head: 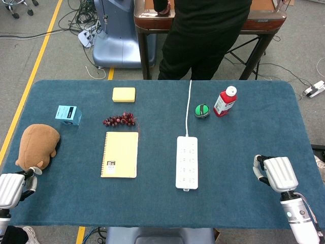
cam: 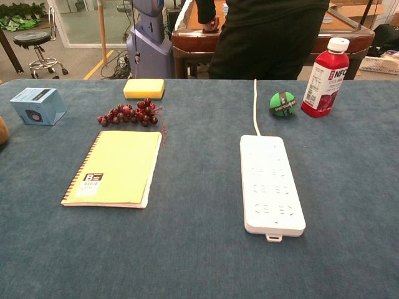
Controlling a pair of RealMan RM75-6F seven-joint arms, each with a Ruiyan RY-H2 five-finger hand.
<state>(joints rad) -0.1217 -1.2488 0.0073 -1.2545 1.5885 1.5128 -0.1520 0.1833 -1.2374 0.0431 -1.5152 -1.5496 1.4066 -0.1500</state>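
The left hand (head: 12, 187) lay at the near edge of the counter (head: 244, 147), far to the left of the power strip (head: 187, 161), released and holding nothing, its fingers loose rather than clenched. The right hand (head: 275, 173) sat at the near edge to the right of the power strip, likewise slack and empty, with bare cloth between it and the strip. Neither hand showed in the chest view. By my reading no grasp had begun, and both hands were parked clear of everything. The thing closest to the left hand was the plush toy (head: 38, 146), just beyond its fingers and well left of the power strip. Taking it would call for a short reach forward with the fingers spread wide over its soft, rounded body. The power strip itself lay flat near the middle of the counter, the nearest thing to the right hand, its cord (head: 189, 107) running off the far edge. Just left of the strip lay a yellow notebook (head: 120, 154), with grapes (head: 120, 120) and a sponge (head: 124, 94) beyond it and a blue box (head: 68, 115) further left. Beyond the strip's far end, to the right, were a green ball (head: 202, 111) and a red bottle (head: 224, 101) standing upright.
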